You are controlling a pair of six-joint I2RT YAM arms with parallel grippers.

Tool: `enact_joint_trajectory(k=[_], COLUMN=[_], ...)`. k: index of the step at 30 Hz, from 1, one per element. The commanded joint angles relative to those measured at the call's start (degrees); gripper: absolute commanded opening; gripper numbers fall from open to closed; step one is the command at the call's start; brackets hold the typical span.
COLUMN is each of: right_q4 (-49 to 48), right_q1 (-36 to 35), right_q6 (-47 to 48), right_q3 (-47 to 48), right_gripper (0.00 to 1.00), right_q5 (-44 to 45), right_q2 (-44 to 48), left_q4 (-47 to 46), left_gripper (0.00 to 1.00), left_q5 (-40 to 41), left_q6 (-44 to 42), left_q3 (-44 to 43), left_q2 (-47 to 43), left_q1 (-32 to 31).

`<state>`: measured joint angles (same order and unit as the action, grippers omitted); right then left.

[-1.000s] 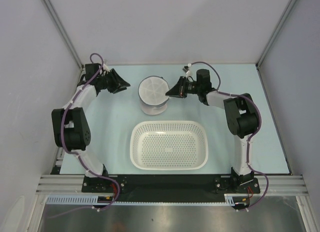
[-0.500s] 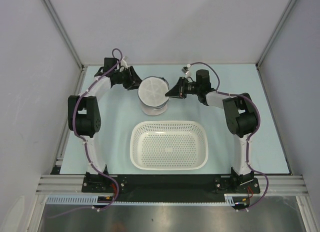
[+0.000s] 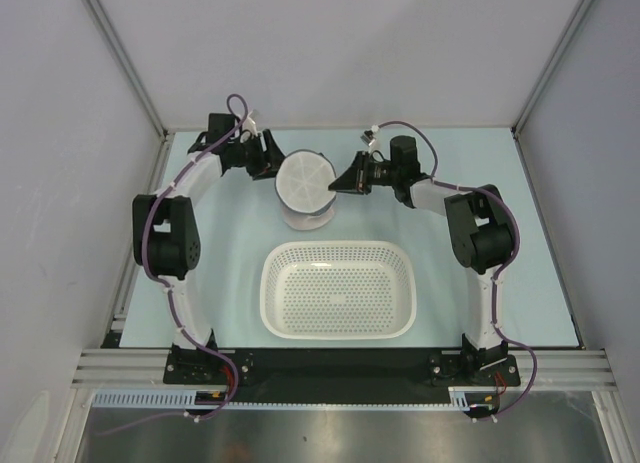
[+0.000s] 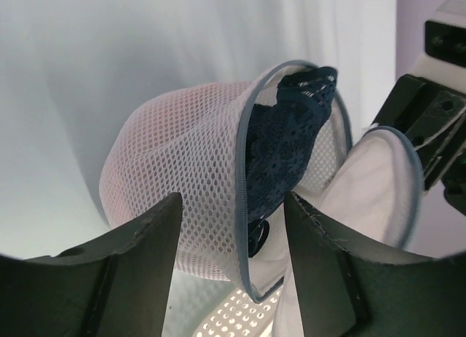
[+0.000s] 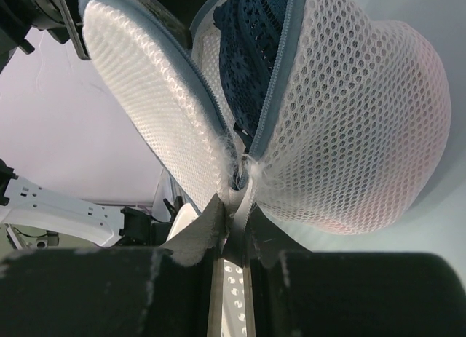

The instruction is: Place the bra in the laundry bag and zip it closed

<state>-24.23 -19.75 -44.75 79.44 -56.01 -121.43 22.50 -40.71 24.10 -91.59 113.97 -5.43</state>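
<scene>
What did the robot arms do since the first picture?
The left gripper swung in from the left to the laundry bag, jaws open. The right gripper stayed pinched on the bag's edge; the bag and the basket didn't move.

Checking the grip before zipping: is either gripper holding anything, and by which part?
The right gripper pinches the white mesh laundry bag at the seam joining flap lid and body. The left gripper is open, holding nothing.

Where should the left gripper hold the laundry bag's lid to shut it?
Probably grip the lid by its free grey rim, coming from the robot's left, opposite the seam the right gripper pinches. The lid stands open off the laundry bag, bra inside, leaving that rim exposed.
</scene>
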Motion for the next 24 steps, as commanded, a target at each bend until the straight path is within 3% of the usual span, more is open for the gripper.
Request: enact_joint_trajectory(k=[1, 4, 5, 6, 8, 12, 17, 21, 24], right_q4=[-0.6, -0.7, -0.1, 0.7, 3.7, 10.1, 23.5, 26.8, 25.2], right_q1=[-0.5, -0.7, -0.7, -0.7, -0.8, -1.2, -1.8, -2.6, -1.8], right_q6=[1.1, 1.0, 0.9, 1.3, 3.1, 6.2, 10.8, 9.9, 5.7], right_q3=[2.6, 2.7, 2.9, 3.2, 3.9, 6.3, 10.7, 7.5, 4.5], right_gripper=[0.1, 0.08, 0.06, 0.05, 0.03, 0.01, 0.0, 0.0, 0.0], right_q5=[-0.7, -0.7, -0.3, -0.1, 1.2, 3.6, 8.2, 13.5, 14.9], right_q2=[0.3, 0.2, 0.3, 0.4, 0.8, 2.2, 6.1, 13.0, 12.6], left_q4=[5.6, 9.6, 10.1, 11.9, 13.1, 15.6, 16.9, 10.3, 10.5], left_gripper=[0.63, 0.56, 0.5, 0.35, 0.2, 0.0, 0.0, 0.0, 0.0], left_q5=[6.0, 9.9, 11.7, 13.0, 15.6, 15.5, 14.6, 19.0, 20.8], left_q6=[-4.5, -6.1, -6.3, -6.8, -7.6, -7.9, -8.0, -4.3, -4.8], left_q3=[-5.5, -8.7, -9.5, -10.4, -12.6, -16.7, -16.7, -4.7, -2.5], left_q2=[-0.2, 2.7, 3.4, 3.7, 3.4, 2.9, -2.6, -15.5, -10.1], left_q1=[-3.3, -4.1, -4.1, -4.1, -4.1, -4.3, -4.9, -4.9, -4.8])
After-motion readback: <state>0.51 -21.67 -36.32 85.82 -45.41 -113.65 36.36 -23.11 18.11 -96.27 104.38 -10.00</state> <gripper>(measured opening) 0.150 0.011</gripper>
